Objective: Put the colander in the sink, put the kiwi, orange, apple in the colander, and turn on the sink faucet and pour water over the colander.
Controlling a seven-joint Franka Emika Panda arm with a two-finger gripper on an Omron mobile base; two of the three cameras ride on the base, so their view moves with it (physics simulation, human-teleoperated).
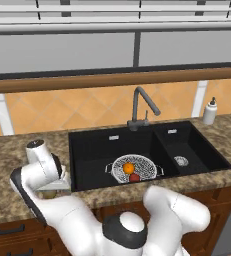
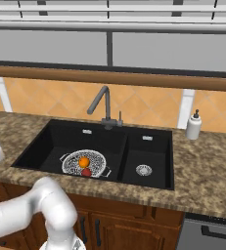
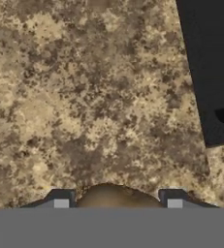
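While the claw (image 3: 117,203) grips the brown kiwi (image 3: 114,196) between its tips low over the granite bench (image 3: 84,97), sink (image 1: 97,145) off to its right, colander (image 1: 137,167) there holding orange (image 1: 129,168) and apple (image 1: 134,177).

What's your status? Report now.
Hand closed around the kiwi on the counter. Orange, apple in colander. Nothing in the way.
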